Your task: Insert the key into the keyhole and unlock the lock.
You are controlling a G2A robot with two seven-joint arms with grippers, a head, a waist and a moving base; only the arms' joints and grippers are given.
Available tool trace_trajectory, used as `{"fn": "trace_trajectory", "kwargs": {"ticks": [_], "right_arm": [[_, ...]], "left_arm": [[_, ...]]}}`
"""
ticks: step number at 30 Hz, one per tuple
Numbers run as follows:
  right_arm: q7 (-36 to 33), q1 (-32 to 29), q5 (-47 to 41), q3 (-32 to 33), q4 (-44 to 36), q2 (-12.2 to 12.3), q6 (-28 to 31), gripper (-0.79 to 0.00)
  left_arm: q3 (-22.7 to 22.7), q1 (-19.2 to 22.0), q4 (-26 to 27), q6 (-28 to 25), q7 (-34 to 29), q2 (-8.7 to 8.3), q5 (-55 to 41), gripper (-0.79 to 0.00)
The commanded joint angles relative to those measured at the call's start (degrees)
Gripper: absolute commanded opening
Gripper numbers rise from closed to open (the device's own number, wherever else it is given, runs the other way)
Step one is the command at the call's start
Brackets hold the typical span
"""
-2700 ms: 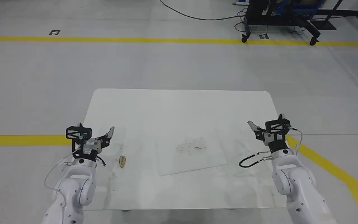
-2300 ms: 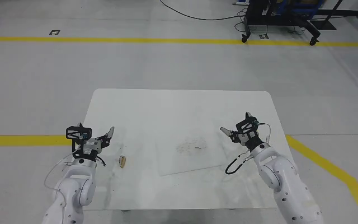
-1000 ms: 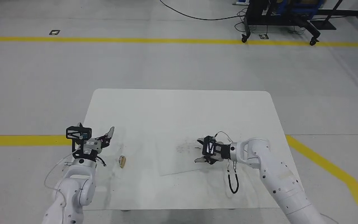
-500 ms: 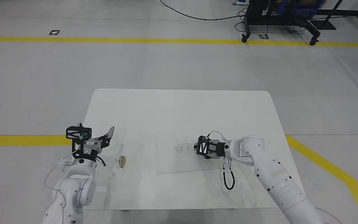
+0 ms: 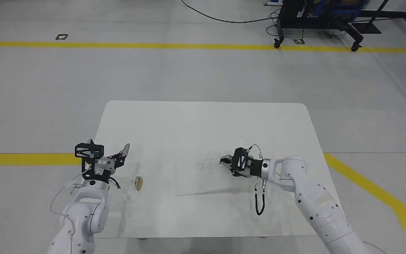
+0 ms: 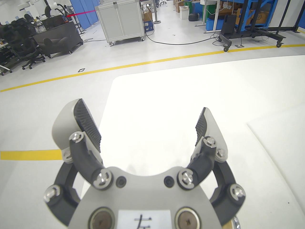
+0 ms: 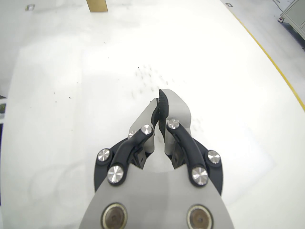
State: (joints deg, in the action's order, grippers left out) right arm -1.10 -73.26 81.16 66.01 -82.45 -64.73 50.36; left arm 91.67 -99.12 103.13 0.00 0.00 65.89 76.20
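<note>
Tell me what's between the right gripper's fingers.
The right gripper has its ribbed pads pressed together over the white table; nothing sticks out between them. Whether a key is pinched there is hidden by the pads themselves.

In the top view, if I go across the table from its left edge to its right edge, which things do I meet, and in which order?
left gripper → brass padlock → patch of faint marks → right gripper
</note>
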Motion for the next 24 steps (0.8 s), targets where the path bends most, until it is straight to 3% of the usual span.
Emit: {"fn": "trace_trajectory", "kwargs": {"ticks": [1,8,18,24], "right_arm": [[-0.31,0.03,0.34,-0.05,-0.05,-0.01,-0.03,-0.785],[0.31,-0.41,-0.44,-0.01,-0.13,-0.04,-0.99,-0.785],[14.1,-2.69,-7.59,4.57,2.4,0.87,4.0,-0.785],[15.81,-3.1,-8.77,5.49,2.83,1.09,5.68,-0.785]], "left_arm": [[0.0,0.0,0.0,0.0,0.0,0.0,0.0,0.0],[0.0,0.0,0.0,0.0,0.0,0.0,0.0,0.0],[0.0,0.0,0.0,0.0,0.0,0.0,0.0,0.0],[0.0,0.0,0.0,0.0,0.0,0.0,0.0,0.0]]}}
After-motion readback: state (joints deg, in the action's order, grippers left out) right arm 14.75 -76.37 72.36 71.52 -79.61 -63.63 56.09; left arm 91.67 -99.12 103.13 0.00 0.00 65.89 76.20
